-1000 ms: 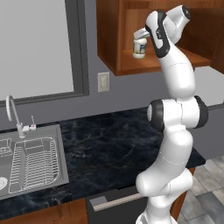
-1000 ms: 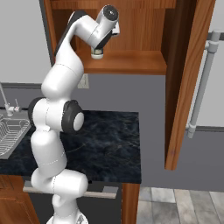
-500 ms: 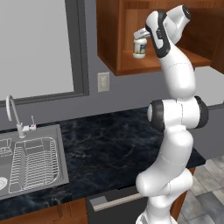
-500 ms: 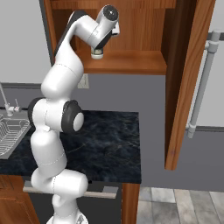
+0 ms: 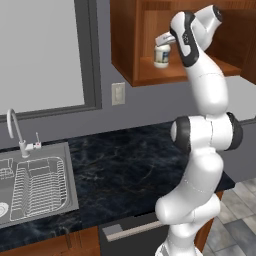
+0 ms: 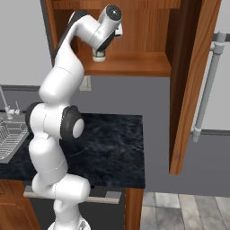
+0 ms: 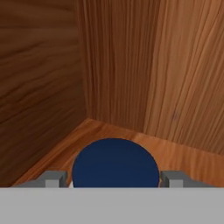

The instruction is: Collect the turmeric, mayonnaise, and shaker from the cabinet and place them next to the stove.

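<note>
A: Right, where was the mayonnaise (image 5: 161, 55)?

B: On the shelf floor of the cabinet (image 5: 123, 45), the reddish-brown wall one, toward its left side and near the front edge. Squat white jar, dark blue lid; in the hand view the lid (image 7: 115, 163) sat low and centred, right under the camera, with the cabinet's back corner behind it.

A: And the gripper (image 7: 114, 179)?

B: Reached into the cabinet from the front. The two grey fingertips (image 7: 54, 179) stood wide apart, one on each side of the lid. So closed on the jar, holding it.

A: Why that pose?

B: My read: near-level grasp from the front, tilted a little down, with a pinch across the jar's width. The cabinet door (image 6: 191, 85) was swung out on the right, which kept the opening free for the arm.

A: Any label text?

B: Pale label on the jar in the left base view, far too small and blurred to read. No brand legible anywhere.

A: Task stage?

B: Early, I'd judge. The jar hadn't left the shelf.
</note>
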Robot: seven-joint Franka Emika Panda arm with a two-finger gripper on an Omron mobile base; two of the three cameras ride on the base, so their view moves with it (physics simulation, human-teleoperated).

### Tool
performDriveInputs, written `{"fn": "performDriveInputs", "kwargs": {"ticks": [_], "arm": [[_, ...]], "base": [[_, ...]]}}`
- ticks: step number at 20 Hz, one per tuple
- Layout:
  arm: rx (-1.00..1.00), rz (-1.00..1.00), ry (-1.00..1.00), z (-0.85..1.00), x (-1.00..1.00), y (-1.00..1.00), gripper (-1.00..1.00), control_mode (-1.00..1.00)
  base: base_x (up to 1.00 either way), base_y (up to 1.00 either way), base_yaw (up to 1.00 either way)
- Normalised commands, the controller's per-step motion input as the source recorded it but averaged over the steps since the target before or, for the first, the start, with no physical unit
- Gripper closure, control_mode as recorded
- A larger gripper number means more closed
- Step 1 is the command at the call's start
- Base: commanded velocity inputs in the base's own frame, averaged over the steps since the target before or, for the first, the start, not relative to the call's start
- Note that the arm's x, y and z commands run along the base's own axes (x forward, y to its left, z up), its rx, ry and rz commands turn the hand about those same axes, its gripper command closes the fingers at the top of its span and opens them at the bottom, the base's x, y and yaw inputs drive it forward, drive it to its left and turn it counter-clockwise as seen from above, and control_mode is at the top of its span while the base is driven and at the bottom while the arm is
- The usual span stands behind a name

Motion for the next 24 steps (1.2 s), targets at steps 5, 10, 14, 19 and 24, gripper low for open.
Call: {"fn": "performDriveInputs", "kwargs": {"ticks": [5, 10, 14, 19, 24], "arm": [[0.07, 0.00, -0.14, -0.34, -0.53, -0.01, 1.00, -1.00], [0.13, 0.00, -0.18, -0.02, -0.91, -0.26, 1.00, -1.00], [0.09, 0.00, -0.14, 0.23, -1.00, -0.40, 1.00, -1.00], [0.04, 0.00, -0.07, 0.23, -1.00, -0.28, 1.00, -1.00], [0.00, 0.00, -0.01, 0.04, -1.00, -0.07, 1.00, -1.00]], "base": [[0.00, 0.00, 0.00], [0.00, 0.00, 0.00], [0.00, 0.00, 0.00], [0.00, 0.00, 0.00], [0.00, 0.00, 0.00]]}}
